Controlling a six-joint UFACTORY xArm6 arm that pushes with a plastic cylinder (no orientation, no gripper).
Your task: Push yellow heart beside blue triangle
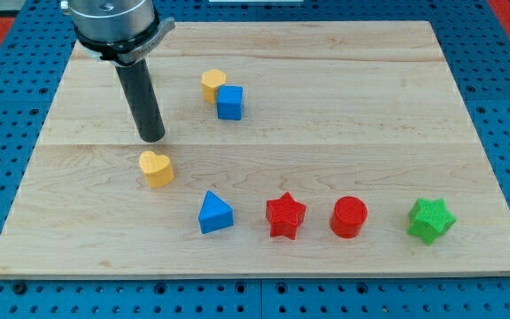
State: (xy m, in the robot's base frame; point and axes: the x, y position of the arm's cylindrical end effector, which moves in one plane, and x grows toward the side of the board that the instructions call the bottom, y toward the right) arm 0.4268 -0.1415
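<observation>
The arm's upper part is cut off at 12 o'clock. My tip (151,138) grasps nothing, just apart at 11 o'clock of the yellow heart-shaped block (156,168); the blue triangular block (214,213) lies at its 4 o'clock.

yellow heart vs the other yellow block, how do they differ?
The yellow heart is lobed; the yellow block looks faceted, maybe hexagonal. The heart stands alone just below my tip; the other touches the blue cube, nearer the view's top. Both share colour and similar size.
</observation>
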